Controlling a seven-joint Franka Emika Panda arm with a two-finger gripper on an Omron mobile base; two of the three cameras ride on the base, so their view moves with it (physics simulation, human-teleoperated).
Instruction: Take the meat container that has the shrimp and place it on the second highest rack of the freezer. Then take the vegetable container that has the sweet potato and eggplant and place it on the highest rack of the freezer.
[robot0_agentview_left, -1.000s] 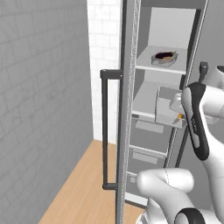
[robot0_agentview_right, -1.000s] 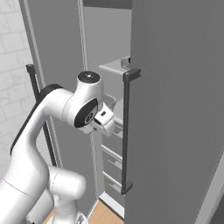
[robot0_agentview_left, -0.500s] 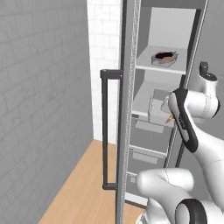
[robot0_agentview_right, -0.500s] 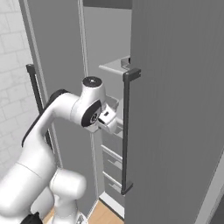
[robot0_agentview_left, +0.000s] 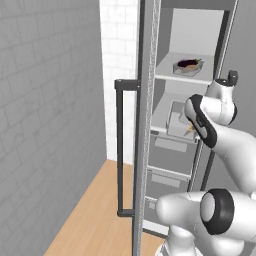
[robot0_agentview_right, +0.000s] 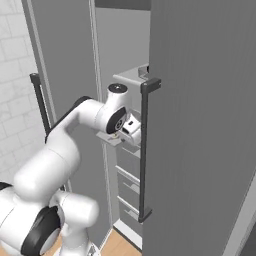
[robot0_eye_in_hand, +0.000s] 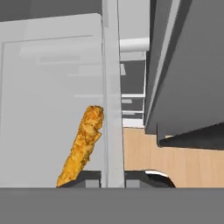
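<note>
While the vegetable container (robot0_agentview_left: 187, 66) already sits on the highest rack (robot0_agentview_left: 181, 76) of the freezer (robot0_agentview_left: 200, 45), the meat container (robot0_eye_in_hand: 57, 100) with the shrimp (robot0_eye_in_hand: 83, 146) is at the second rack, its rim pinched in the gripper (robot0_eye_in_hand: 113, 177); it still has to go further in and be set down before letting go. Since a second ago the arm has raised its elbow.

Even, flat rendered light with no clear source, and soft, faint shadows. Both base views are bright and fairly sharp, with no glare; the lower right of the right base view is plain grey. The hand view looks soft and slightly blurred at close range
</note>
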